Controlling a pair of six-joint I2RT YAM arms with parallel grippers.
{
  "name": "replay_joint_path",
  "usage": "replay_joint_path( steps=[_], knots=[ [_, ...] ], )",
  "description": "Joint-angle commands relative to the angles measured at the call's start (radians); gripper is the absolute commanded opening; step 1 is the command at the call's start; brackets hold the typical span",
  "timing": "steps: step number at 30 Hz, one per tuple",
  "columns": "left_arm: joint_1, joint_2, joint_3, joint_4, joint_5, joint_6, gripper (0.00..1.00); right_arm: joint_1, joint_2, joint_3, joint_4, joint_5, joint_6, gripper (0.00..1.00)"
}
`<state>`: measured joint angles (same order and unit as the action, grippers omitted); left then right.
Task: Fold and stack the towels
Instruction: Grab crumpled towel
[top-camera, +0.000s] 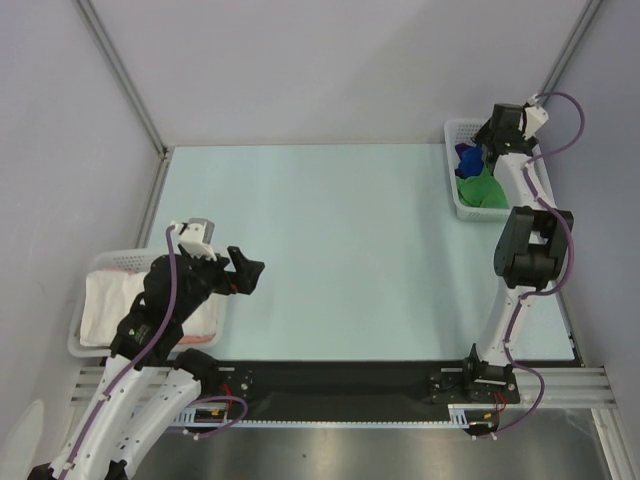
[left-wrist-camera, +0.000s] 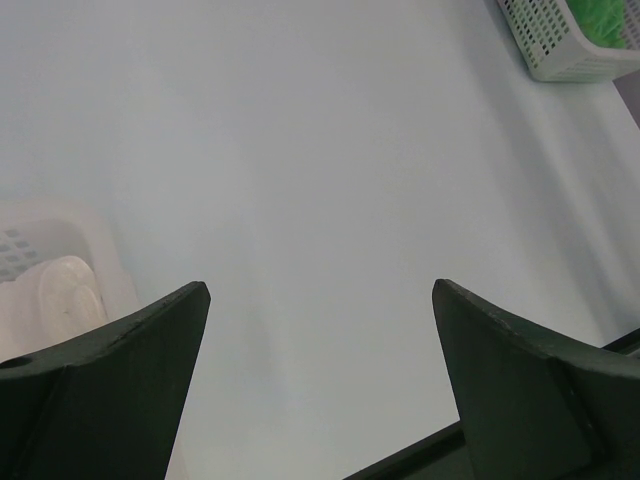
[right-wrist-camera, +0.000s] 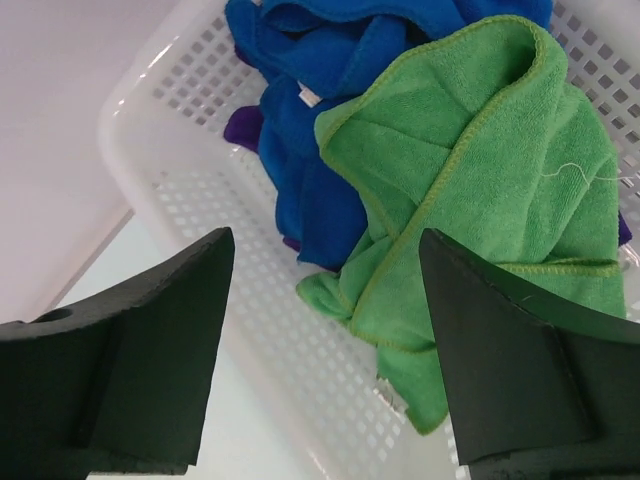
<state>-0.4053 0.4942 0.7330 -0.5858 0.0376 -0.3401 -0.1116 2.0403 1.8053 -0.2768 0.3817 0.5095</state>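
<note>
Setting: pale blue-green table (top-camera: 330, 250) inside grey-white walls, with a black rail (top-camera: 340, 382) along its near edge where both arm bases are bolted.
Green towel: (right-wrist-camera: 480, 190) crumpled in the far-right basket (top-camera: 462, 205), on top of the pile on the basket's near side; in the right wrist view its stitched hem loops over itself and a loose thread lies on it.
Blue towel: (right-wrist-camera: 310, 130) bunched just beside the green one and partly under it, filling the far part of the same basket.
Purple towel: (right-wrist-camera: 242, 128) only a small patch shows, tucked under the blue one against the mesh floor.
White towels: (top-camera: 110, 300) lying flattish in the near-left basket (top-camera: 85, 345), with a pinkish edge (top-camera: 118, 262) showing at the near side; whether folded or loose I cannot tell.
Right gripper: (right-wrist-camera: 325, 330) poised above the far-right basket, fingers (right-wrist-camera: 130, 350) spread wide, nothing between them; the green and blue towels lie in the gap below, and contact cannot be told.
Left gripper: (left-wrist-camera: 320, 390) over bare table just right of the near-left basket, fingers (left-wrist-camera: 120, 390) wide apart and holding nothing.
Right arm: (top-camera: 520, 250) stretched along the table's right edge to the far corner.
Left arm: (top-camera: 160, 320) bent low over the near-left basket.
</note>
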Motion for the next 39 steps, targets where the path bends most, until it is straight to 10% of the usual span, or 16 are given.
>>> replay_joint_path(
  steps=[1,24,33,39],
  knots=[
    [0.005,0.006,0.000,0.035,0.016,-0.005,1.00,0.006,0.043,0.060,-0.015,0.118,0.023,0.78],
    [0.003,0.012,-0.003,0.037,0.028,-0.004,1.00,-0.048,0.202,0.025,-0.038,0.080,0.029,0.63],
    [0.002,0.007,-0.003,0.037,0.030,-0.004,1.00,-0.049,0.129,-0.026,-0.022,0.080,0.011,0.02],
    [0.000,0.001,-0.003,0.038,0.028,-0.005,1.00,-0.054,0.011,-0.043,-0.036,0.069,-0.003,0.00]
  ],
)
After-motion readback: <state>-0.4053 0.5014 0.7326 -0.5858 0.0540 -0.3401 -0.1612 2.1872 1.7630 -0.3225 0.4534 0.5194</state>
